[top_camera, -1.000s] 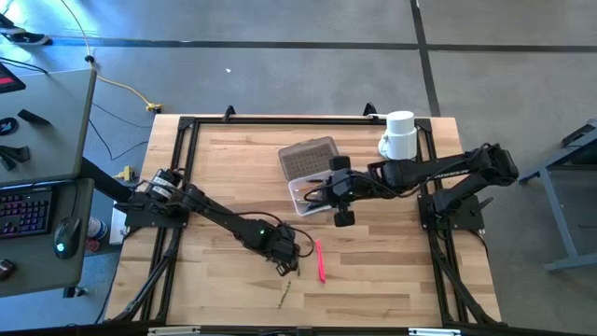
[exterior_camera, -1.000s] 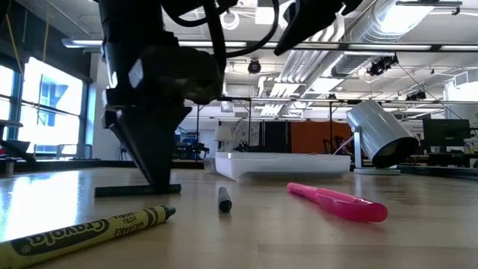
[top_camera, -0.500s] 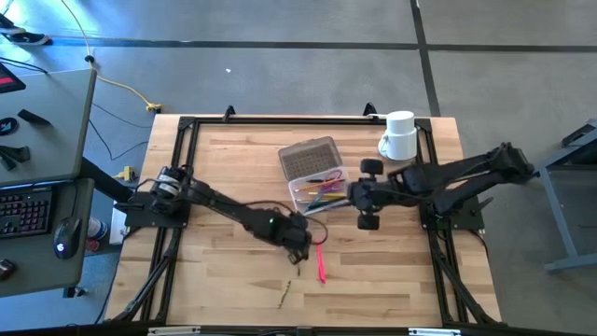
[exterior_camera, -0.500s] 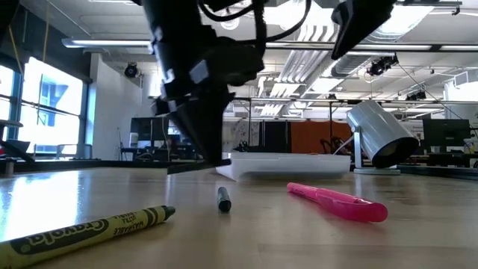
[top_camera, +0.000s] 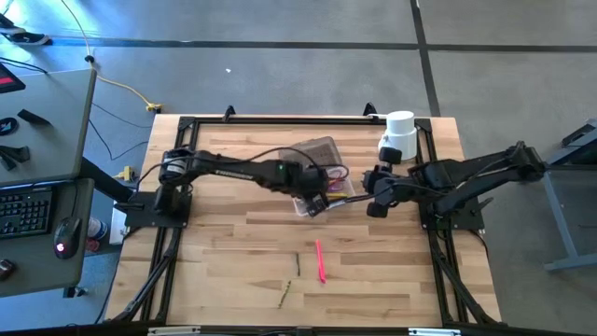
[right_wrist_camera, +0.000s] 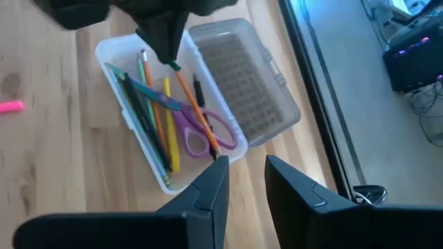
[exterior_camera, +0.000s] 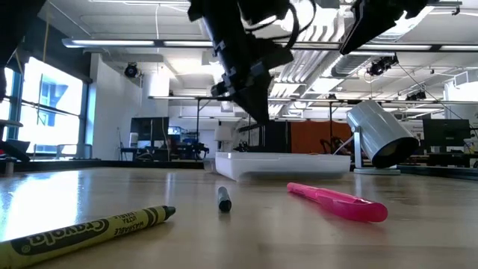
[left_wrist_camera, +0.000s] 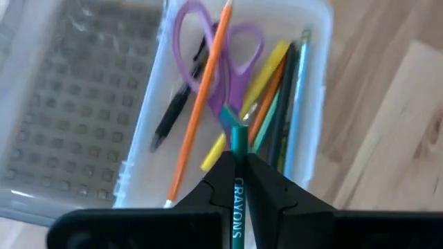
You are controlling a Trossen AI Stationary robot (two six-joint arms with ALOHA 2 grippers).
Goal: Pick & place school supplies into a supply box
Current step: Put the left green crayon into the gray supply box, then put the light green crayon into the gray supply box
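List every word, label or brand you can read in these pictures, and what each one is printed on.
"CRAYONS": on the teal crayon held in the left gripper above the supply box.
"Crayola": on the yellow-green crayon lying on the table, low view. A smaller line of print under it is too small to read.
Nothing readable shows on the pink pen or the white mug.
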